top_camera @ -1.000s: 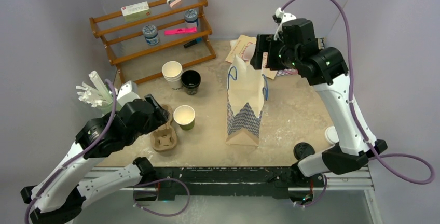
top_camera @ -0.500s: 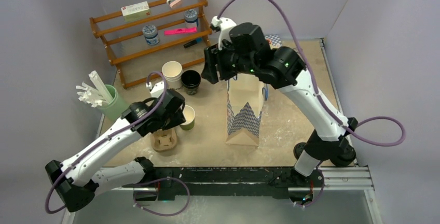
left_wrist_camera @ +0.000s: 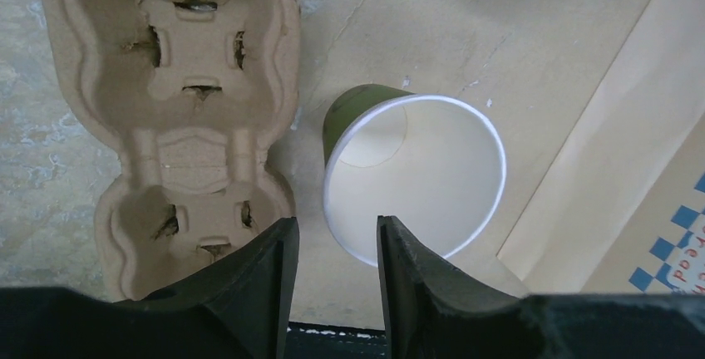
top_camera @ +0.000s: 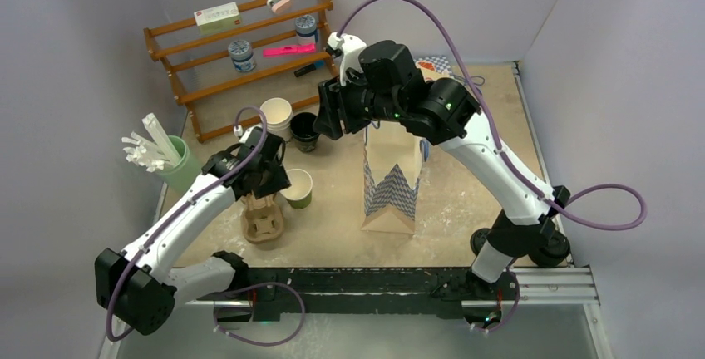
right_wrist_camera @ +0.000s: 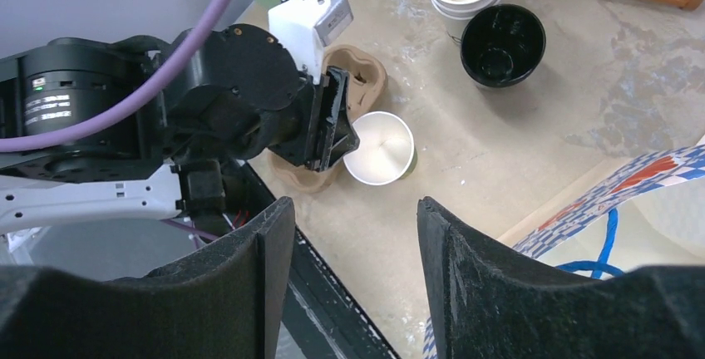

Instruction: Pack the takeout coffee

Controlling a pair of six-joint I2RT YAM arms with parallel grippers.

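The black takeout cup (top_camera: 304, 129) stands open, no lid on it, next to the stacked white cups (top_camera: 276, 115). It shows dark inside in the right wrist view (right_wrist_camera: 503, 43). My right gripper (top_camera: 327, 115) hangs open and empty just right of it, well above the table (right_wrist_camera: 353, 205). My left gripper (top_camera: 277, 179) is open and empty, its jaws over the near rim of the green cup (left_wrist_camera: 414, 178), between that cup and the cardboard carrier (left_wrist_camera: 179, 118). A round black disc (top_camera: 482, 239), maybe the lid, lies by the right arm's base.
A tall paper bag (top_camera: 391, 172) stands open right of the green cup (top_camera: 296, 187). The carrier (top_camera: 263, 219) lies near the front edge. A wooden shelf (top_camera: 249, 51) stands at the back left. A green holder with white sticks (top_camera: 170, 164) is at the left edge.
My right arm has swung from the back right, across the bag, to the black cup. My left arm has come down from above the carrier to the green cup.
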